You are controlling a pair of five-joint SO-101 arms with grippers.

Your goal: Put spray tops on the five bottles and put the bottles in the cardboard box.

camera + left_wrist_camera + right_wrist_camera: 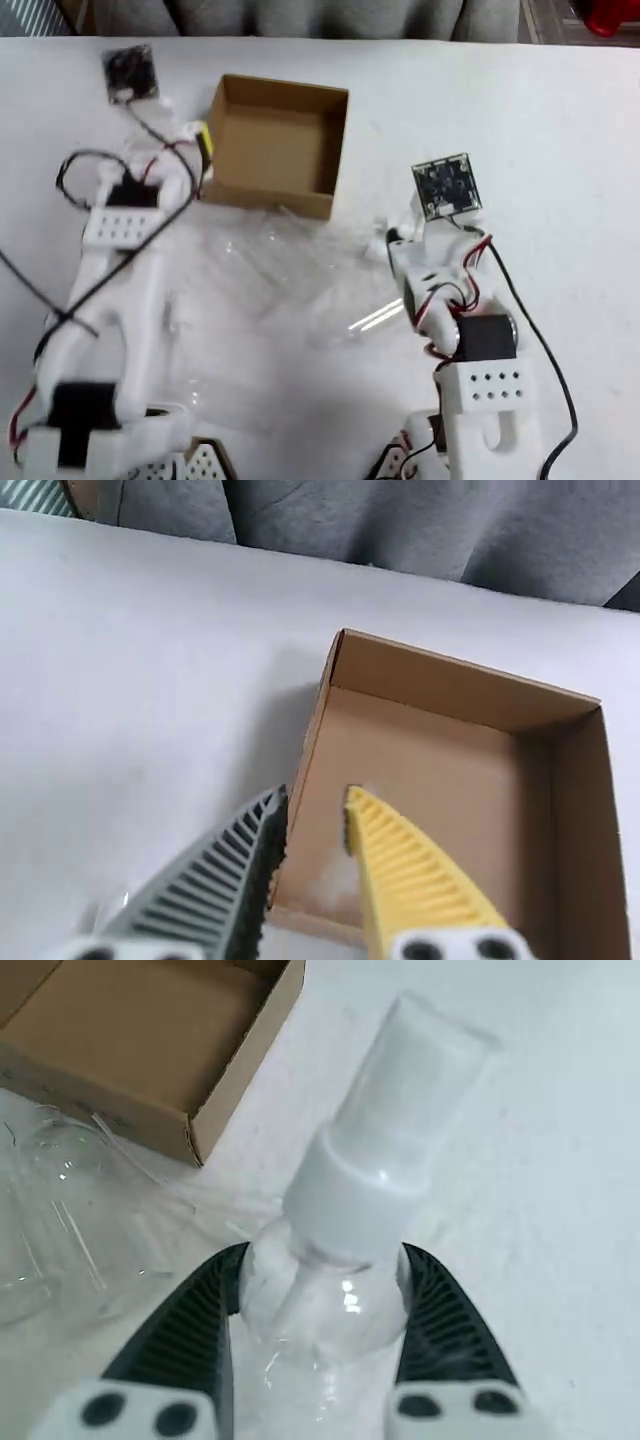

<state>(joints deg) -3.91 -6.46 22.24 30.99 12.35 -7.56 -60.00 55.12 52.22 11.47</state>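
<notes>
**High view.** An open brown cardboard box (275, 145) stands toward the far edge of the white table (560, 110), left of its middle. The left gripper (204, 150) sits at the box's left wall. The right gripper (393, 243) is near the box's near right corner. Loose clear plastic bottles (270, 270) lie on the middle of the table between the arms; their number cannot be told. Grey fabric (300, 15) runs beyond the far edge.

**Left wrist view.** The grey and yellow fingers stand partly apart with the box wall between them, grey outside and yellow inside. Whether they press the wall cannot be told. They hold nothing else.

**Right wrist view.** The black fingers are closed on the shoulder of a clear plastic bottle with a white spray top (350, 1195) under a clear cap. It is outside the box, near a corner of it.

**Assessment.** The held bottle is likely empty, light, thin-walled and slick, and a hard squeeze would dent it. The shoulder under the white collar looks the soundest hold, since the cap may pull off. The smooth table lets the light box slide if it is nudged.
</notes>
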